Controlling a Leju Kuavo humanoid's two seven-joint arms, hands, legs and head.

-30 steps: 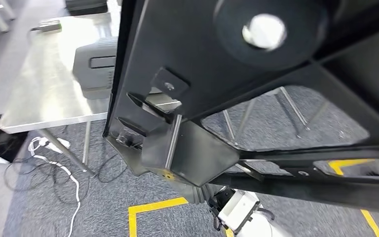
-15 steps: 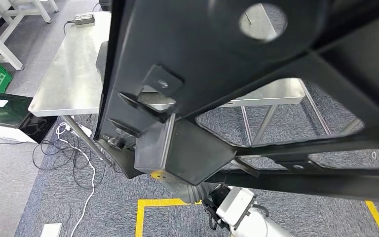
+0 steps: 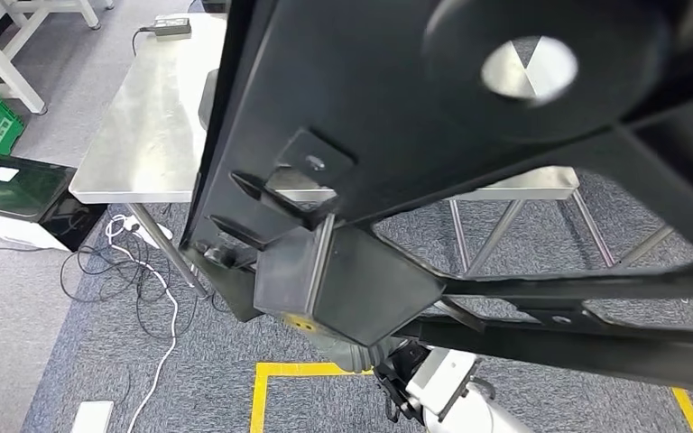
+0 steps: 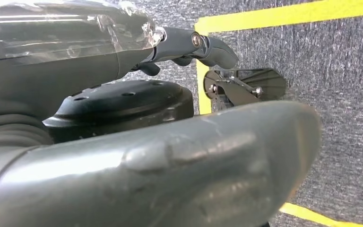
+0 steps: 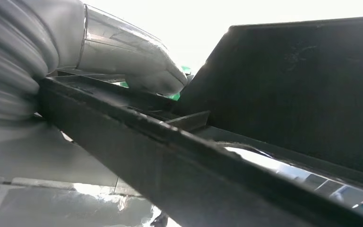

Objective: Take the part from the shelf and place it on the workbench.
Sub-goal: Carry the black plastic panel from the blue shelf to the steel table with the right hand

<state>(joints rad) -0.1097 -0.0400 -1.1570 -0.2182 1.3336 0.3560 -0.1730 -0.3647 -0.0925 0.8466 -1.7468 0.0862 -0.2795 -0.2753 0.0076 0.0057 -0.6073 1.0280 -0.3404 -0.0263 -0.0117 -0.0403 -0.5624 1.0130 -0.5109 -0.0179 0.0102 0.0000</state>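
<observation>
The view is swinging round as the robot turns, and the steel workbench (image 3: 149,135) is now sitting more squarely ahead, its top and legs showing through the openings in the load. That load, the big black part (image 3: 397,117), is filling most of the head view, carried high and tilted close in front of the camera, well off any shelf and not yet over the bench. So the carry looks to be partway through, with the setting-down to come. The right hand (image 5: 137,59) is pressing its thumb along an edge rail of the part, gripping it from that side. The left hand (image 4: 146,161) is hanging over grey carpet with yellow floor tape (image 4: 283,14); whether it is holding anything I cannot tell. Smallest of all, white cables (image 3: 158,307) are trailing beside the bench leg.
</observation>
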